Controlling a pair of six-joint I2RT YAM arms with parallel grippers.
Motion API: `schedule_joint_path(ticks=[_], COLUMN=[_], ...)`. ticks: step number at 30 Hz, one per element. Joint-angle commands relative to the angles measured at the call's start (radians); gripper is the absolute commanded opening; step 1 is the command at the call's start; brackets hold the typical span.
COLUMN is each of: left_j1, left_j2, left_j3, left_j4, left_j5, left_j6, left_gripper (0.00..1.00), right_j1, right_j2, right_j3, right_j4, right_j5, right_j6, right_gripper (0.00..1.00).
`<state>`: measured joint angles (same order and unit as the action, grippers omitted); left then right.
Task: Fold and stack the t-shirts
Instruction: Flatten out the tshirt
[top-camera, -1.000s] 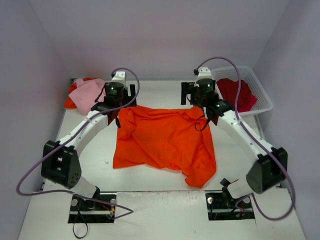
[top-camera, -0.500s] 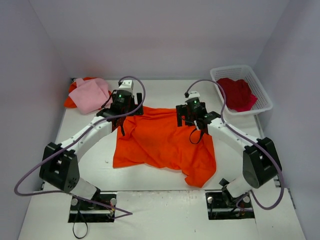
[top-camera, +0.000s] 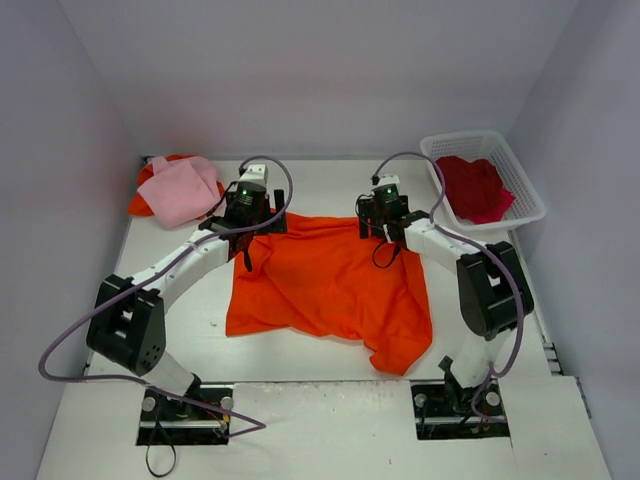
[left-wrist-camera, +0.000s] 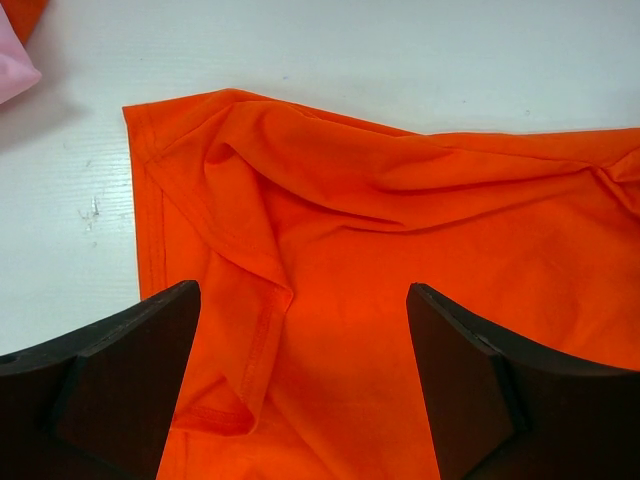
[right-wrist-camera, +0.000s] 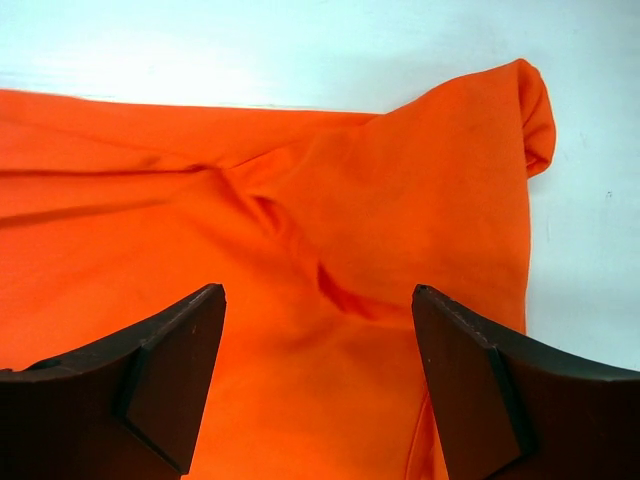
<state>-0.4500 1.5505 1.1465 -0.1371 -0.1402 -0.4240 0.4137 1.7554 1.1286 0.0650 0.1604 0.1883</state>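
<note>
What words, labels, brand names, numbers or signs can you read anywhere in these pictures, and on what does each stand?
None: the orange t-shirt, the pink t-shirt, the red t-shirt and the basket carry no readable text in any view.

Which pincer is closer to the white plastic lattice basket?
Right. The right pincer is over the bright orange t-shirt, on its basket side; the left pincer is over its opposite corner, near the pink shirt.

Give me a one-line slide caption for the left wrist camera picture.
Left tool, fingers wide apart, poised over a rumpled, hemmed corner of the orange t-shirt on the white table.
</note>
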Motion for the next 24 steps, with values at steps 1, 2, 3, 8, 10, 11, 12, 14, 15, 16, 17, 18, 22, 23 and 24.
schedule_joint_path(ticks=[1,2,3,8,10,11,12,14,15,16,17,18,22,23,24], left_j1=[0.011,0.011,0.011,0.017,0.020,0.022,0.022,0.024,0.024,0.024,0.024,0.024,0.027,0.028,0.028], left_j2=[-0.007,-0.007,-0.006,-0.003,-0.004,-0.004,-0.006,-0.006,-0.007,-0.007,-0.007,-0.007,-0.010,-0.013,-0.013], left_j3=[0.047,0.045,0.044,0.041,0.039,0.038,0.036,0.035,0.035,0.033,0.033,0.030,0.027,0.027,0.025], left_j4=[0.040,0.042,0.042,0.044,0.042,0.042,0.042,0.044,0.044,0.044,0.044,0.044,0.042,0.042,0.042], left_j5=[-0.019,-0.019,-0.019,-0.019,-0.021,-0.019,-0.019,-0.021,-0.021,-0.021,-0.021,-0.021,-0.022,-0.022,-0.022], left_j6=[-0.002,-0.001,-0.001,0.004,0.004,0.004,0.004,0.004,0.004,0.004,0.005,0.005,0.007,0.007,0.007], left_gripper=[0.79,0.79,0.79,0.79,0.79,0.79,0.79,0.79,0.79,0.79,0.79,0.79,0.79,0.79,0.79], right_j1=[-0.027,-0.033,-0.038,-0.049,-0.055,-0.058,-0.058,-0.059,-0.058,-0.059,-0.058,-0.058,-0.058,-0.058,-0.059], right_j2=[0.022,0.029,0.041,0.070,0.082,0.085,0.091,0.098,0.102,0.105,0.105,0.111,0.118,0.115,0.113], right_j3=[0.051,0.054,0.057,0.059,0.059,0.059,0.057,0.054,0.053,0.048,0.046,0.043,0.040,0.045,0.049], right_j4=[0.065,0.071,0.071,0.087,0.091,0.093,0.094,0.098,0.099,0.104,0.105,0.108,0.111,0.111,0.113], right_j5=[0.011,0.010,0.008,0.024,0.027,0.024,0.024,0.022,0.025,0.027,0.031,0.034,0.060,0.067,0.079], right_j6=[-0.021,-0.023,-0.023,-0.038,-0.043,-0.041,-0.043,-0.044,-0.044,-0.044,-0.046,-0.044,-0.049,-0.049,-0.052], right_gripper=[0.71,0.70,0.69,0.68,0.66,0.65,0.65,0.63,0.61,0.58,0.56,0.52,0.20,0.16,0.11])
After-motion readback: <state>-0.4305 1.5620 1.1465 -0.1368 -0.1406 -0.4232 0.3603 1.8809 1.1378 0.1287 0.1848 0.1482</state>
